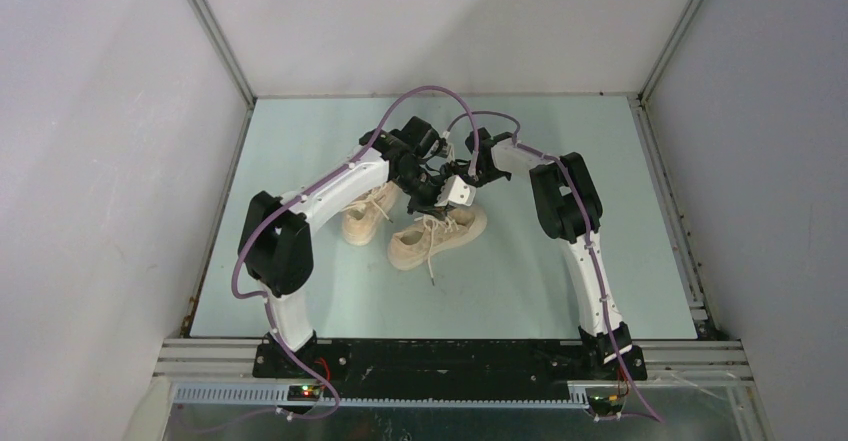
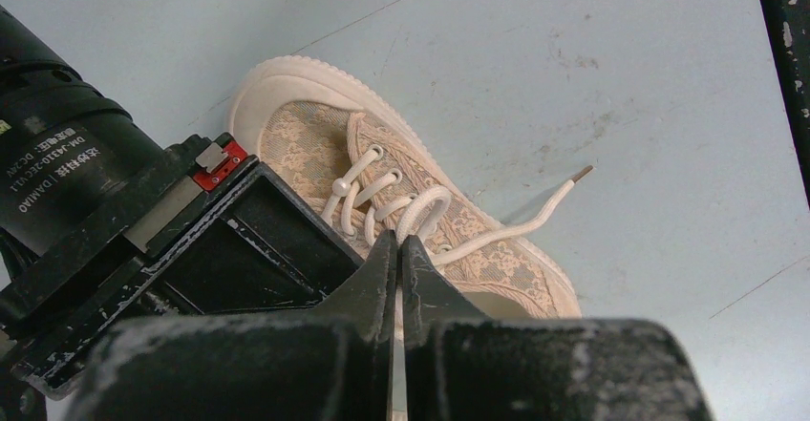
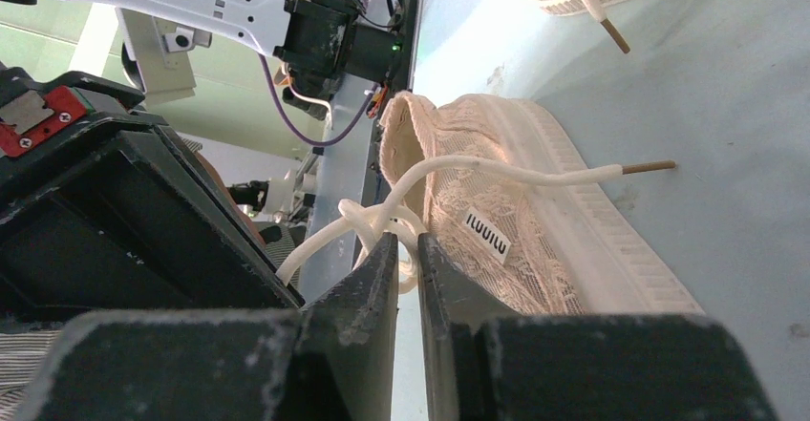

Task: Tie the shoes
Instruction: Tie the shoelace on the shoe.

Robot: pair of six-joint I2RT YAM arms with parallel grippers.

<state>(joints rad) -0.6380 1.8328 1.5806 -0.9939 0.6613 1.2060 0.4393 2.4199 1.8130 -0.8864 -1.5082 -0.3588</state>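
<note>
Pale green table with grey walls around it; the two shoes lie near the middle, just beside each other. One shoe is in front of the grippers, and the other shoe is partly under the left forearm.

I judge the task to be at an early or middle stage. No finished bow shows on either shoe. On the shoe that the left wrist camera looks down at, the lace is threaded through the eyelets and makes one raised loop. One lace end lies free on the table beside the sole. The knot is not yet pulled tight, and the other shoe looks untied as far as I can see, so most of the work is left.

Both arms reach forward and bend inward, so the two wrists meet over the shoes, very close together. The left gripper points down at the shoe with its jaws pressed together on the raised loop. The right gripper comes in low from the side. Its jaws are almost together with only a thin gap, and lace sits in that gap, so it seems clamped on it.
</note>
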